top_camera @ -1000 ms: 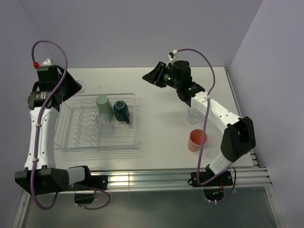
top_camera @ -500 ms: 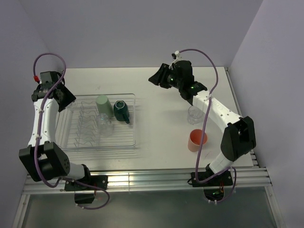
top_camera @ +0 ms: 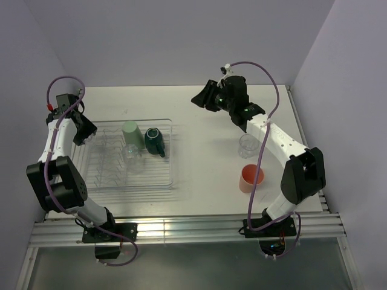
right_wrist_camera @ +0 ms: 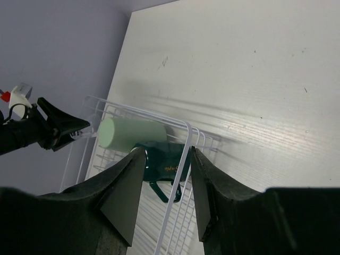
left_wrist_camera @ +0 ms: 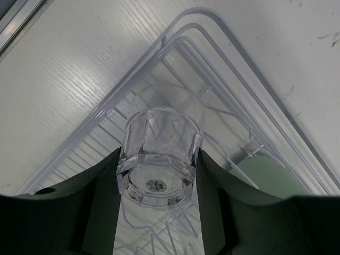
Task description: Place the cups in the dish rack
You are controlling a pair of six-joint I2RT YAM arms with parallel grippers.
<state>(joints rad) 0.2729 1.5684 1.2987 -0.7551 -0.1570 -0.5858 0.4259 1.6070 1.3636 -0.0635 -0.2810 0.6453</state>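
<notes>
gripping a clear glass (left_wrist_camera: pixel 159 138) between its closed fingers, the left gripper (top_camera: pixel 84 132) hung over the far-left corner of the dish rack (top_camera: pixel 172 158). the glass's thick base was turned toward the wrist camera and its mouth pointed down at the rack's corner wires; whether it touched those wires could not be told. inside the rack, in its far-right part, the pale green tumbler (top_camera: pixel 129 131) sat just beside the dark teal mug (top_camera: pixel 153 138), whose handle pointed toward the rack's near side. a second clear glass (top_camera: pixel 133 159) rested among the prongs near the rack's middle, just on the near side of the green tumbler. the right gripper (top_camera: pixel 202 99) hovered above the table (top_camera: pixel 205 175) beyond the rack's far-right corner, its jaws parted and nothing between them. from its wrist view the tumbler and the mug showed through that gap. a third clear glass (top_camera: pixel 248 145) stood upright on the table well to the right of the rack. the salmon-pink tumbler (top_camera: pixel 251 177) stood mouth up near that glass, on its near side, equally far to the right of the rack.
</notes>
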